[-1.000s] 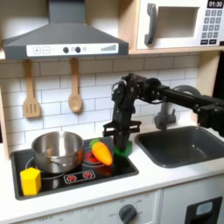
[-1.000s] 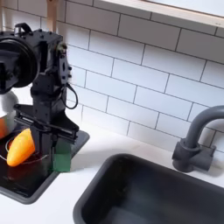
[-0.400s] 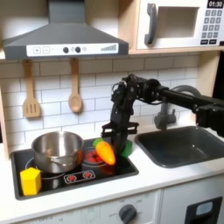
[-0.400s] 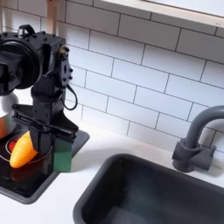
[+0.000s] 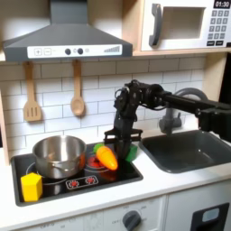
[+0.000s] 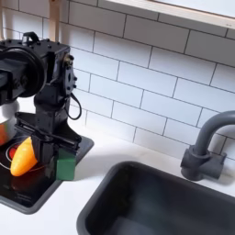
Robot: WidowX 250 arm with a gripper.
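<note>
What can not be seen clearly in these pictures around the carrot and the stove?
- Whether the jaws of the gripper grip the carrot: too small in the first exterior view, hidden by the arm in the second.
- Green object: partly behind the gripper in the first exterior view.
- Pot: cut off by the second exterior view's left edge.
- Stove markings: blurred.

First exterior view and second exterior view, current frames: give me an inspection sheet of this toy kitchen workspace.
Surface: black stovetop set in a white counter.
Job's things: orange carrot on the stovetop at the gripper; a green object beside it.
Clutter: steel pot, yellow block.
Grippers: jaws down at the carrot; hold cannot be told.
Cables: black wires on the arm.
Surroundings: sink, faucet, microwave, range hood, hanging wooden utensils.
</note>
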